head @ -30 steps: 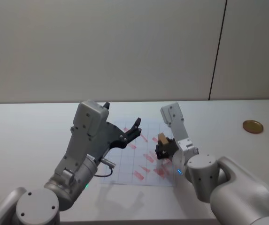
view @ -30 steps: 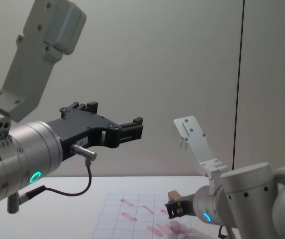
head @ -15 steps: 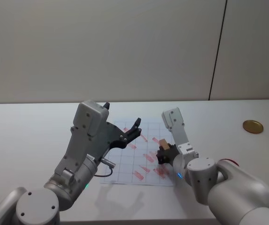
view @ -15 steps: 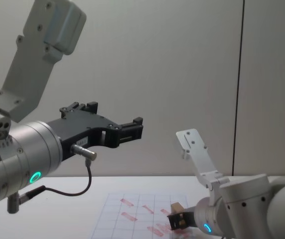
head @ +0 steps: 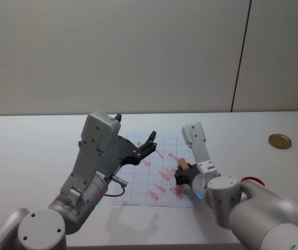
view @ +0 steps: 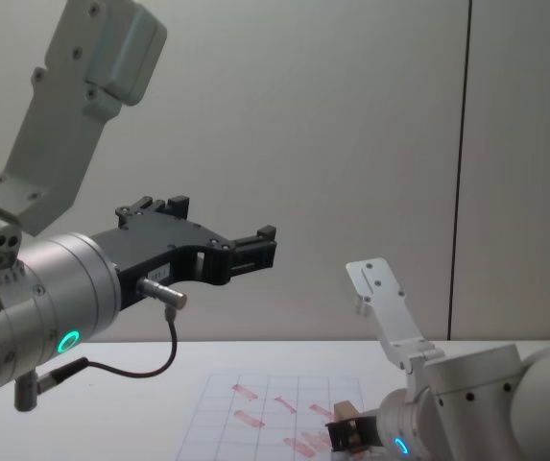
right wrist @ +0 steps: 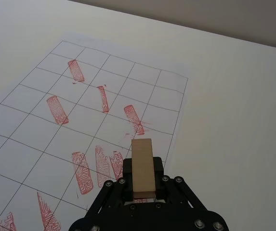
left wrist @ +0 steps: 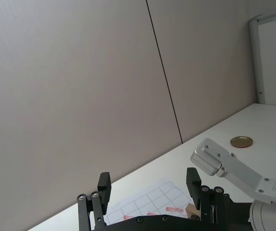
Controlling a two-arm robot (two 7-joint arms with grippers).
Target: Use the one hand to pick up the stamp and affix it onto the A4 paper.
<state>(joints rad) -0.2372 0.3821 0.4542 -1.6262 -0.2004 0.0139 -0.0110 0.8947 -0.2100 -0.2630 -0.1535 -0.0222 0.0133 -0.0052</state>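
Note:
The stamp (right wrist: 142,163), a small tan wooden block, stands upright between the fingers of my right gripper (right wrist: 142,186), which is shut on it. In the head view the right gripper (head: 181,174) holds the stamp (head: 182,162) low over the right side of the A4 paper (head: 144,180). I cannot tell whether the stamp's lower end touches the sheet. The A4 paper (right wrist: 32,139) is a white gridded sheet with several red oblong marks. My left gripper (head: 135,127) hangs open in the air above the paper's left part, holding nothing, and appears as the left gripper (left wrist: 149,179) with fingers wide apart.
A round gold disc (head: 280,140) lies far right on the white table (head: 34,151). A sliver of red (head: 254,180) shows behind my right forearm. A grey wall stands behind the table.
My right gripper has sunk lower with the stamp and drifted slightly right, closer to the paper. The left arm has not moved.

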